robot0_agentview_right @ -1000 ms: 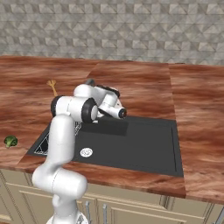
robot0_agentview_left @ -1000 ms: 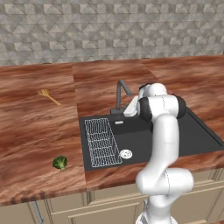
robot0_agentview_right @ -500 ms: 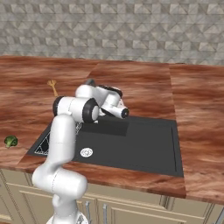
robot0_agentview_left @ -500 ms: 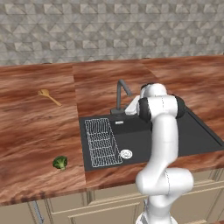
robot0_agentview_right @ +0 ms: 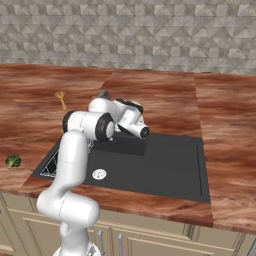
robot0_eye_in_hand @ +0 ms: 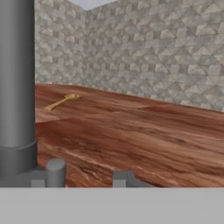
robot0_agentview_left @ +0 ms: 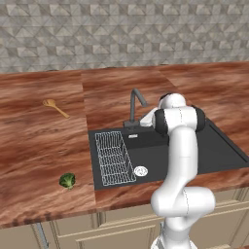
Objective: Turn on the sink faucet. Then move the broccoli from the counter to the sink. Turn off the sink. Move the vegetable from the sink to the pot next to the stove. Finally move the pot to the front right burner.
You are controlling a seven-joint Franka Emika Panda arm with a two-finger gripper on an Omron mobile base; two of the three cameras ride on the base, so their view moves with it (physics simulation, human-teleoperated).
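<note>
Grey mosaic backsplash over a reddish wood-grain counter [robot0_agentview_left: 44,141], black sink [robot0_agentview_left: 219,151] set into it. One sink faucet [robot0_agentview_left: 136,104]: dark bent spout at the back rim of the basin; no water visible from it in either base view. Hand view has the faucet column [robot0_eye_in_hand: 17,74] huge at left edge, top cut off, with a small stubby cylinder [robot0_eye_in_hand: 55,171] beside its base, probably the lever, hard to be sure. Claw [robot0_eye_in_hand: 83,179] sits low just beside the faucet base; two finger tips [robot0_eye_in_hand: 120,178] show apart with a clear gap, only the stubby cylinder showing between them, so partly open and holding nothing. In both base views the claw is hidden behind the arm's wrist, state unreadable there. One broccoli [robot0_agentview_left: 67,181] on the counter left of the sink near the front edge, well apart from the arm; right base view has it [robot0_agentview_right: 13,161] at far left. One wooden spoon [robot0_agentview_left: 55,107] further back on the counter. One white wire rack [robot0_agentview_left: 114,156] in the left part of the sink, one silver drain [robot0_agentview_left: 140,170] just beside it; right base view shows rack mostly blocked by the arm.
</note>
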